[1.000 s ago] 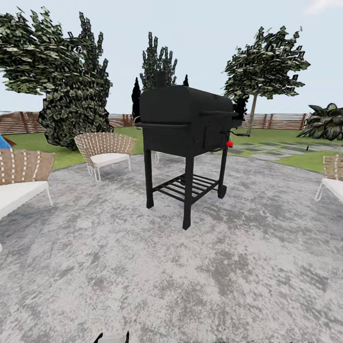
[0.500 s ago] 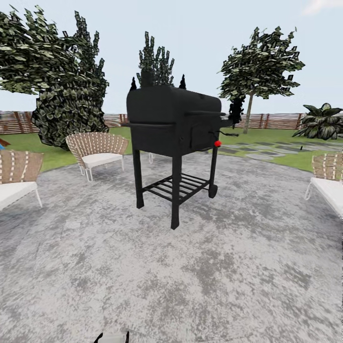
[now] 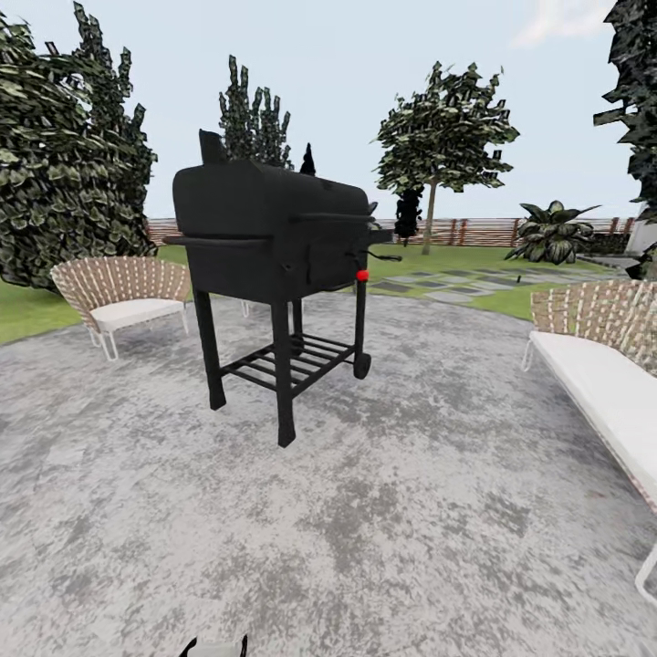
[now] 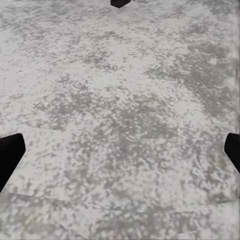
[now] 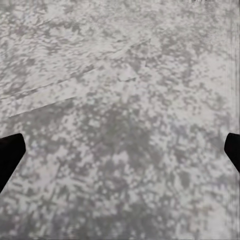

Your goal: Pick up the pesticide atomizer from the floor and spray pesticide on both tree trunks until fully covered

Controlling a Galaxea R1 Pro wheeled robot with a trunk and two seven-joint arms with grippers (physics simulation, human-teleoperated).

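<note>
A black barbecue grill (image 3: 274, 255) on four legs stands left of centre in the head view, on a wide patio of mottled grey stone paving (image 3: 383, 511). A small red knob (image 3: 362, 275) shows on its right side, and a slatted shelf sits between its legs. At the left edge, behind the grill, is a woven wicker chair (image 3: 119, 292) with a white cushion. At the right edge a longer wicker bench (image 3: 602, 365) with a white seat runs toward the bottom corner.

Beyond the paving, green grass (image 3: 27, 310) reaches a brown slatted fence (image 3: 474, 233) across the middle of the frame. A tree (image 3: 443, 137) with a thin pale trunk rises right of centre at the top, with a low palm-like plant (image 3: 552, 233) to its right. Dense dark foliage (image 3: 64, 164) covers the upper left.

The pesticide atomizer cannot be made out anywhere here.

In each wrist view, dark fingertips (image 4: 10, 155) (image 5: 10, 155) sit at opposite edges of the frame, spread wide with only paving between them; both grippers are released and hold nothing.
</note>
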